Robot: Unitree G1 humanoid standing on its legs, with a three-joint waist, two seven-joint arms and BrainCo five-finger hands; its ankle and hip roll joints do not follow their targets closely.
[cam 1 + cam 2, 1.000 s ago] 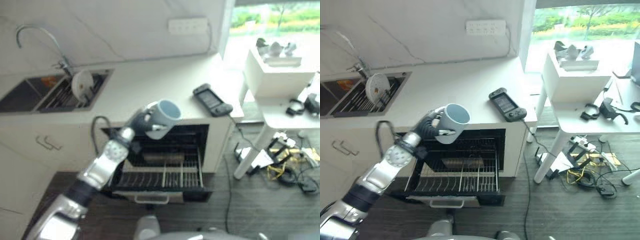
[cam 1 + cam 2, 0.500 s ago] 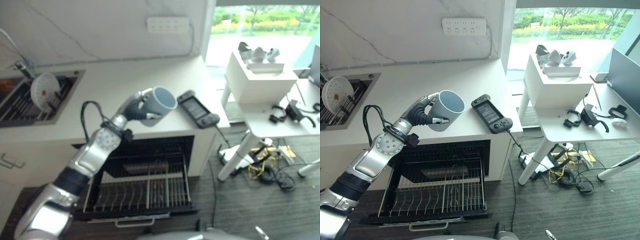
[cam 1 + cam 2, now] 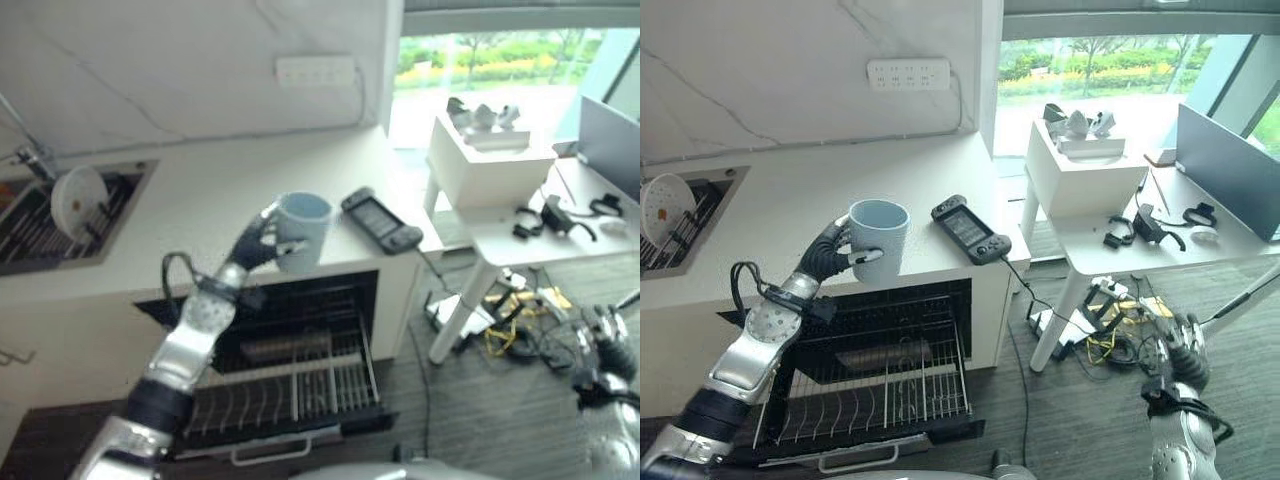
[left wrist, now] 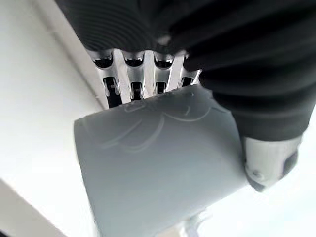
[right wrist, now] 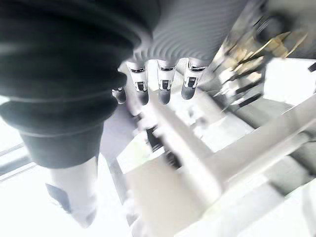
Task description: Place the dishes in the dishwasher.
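Note:
My left hand (image 3: 828,256) is shut on a pale blue mug (image 3: 878,238), fingers (image 4: 133,74) curled round its side. The mug (image 3: 300,230) stands upright with its mouth up, over the front edge of the white counter (image 3: 790,190). Below it the dishwasher stands open with its wire rack (image 3: 860,395) pulled out and bare. A white plate (image 3: 660,205) stands on edge in the sink's rack at the far left. My right hand (image 3: 1185,352) hangs low at the lower right above the floor, fingers relaxed and holding nothing.
A dark handheld game console (image 3: 970,228) lies on the counter right of the mug. A white side table (image 3: 1140,235) with a white box (image 3: 1080,165) and small gadgets stands to the right. Cables (image 3: 1110,340) lie tangled on the floor under it.
The camera has shifted. The mug went from tipped on its side to upright and rose higher over the counter's front edge. My right hand has come into view at the lower right.

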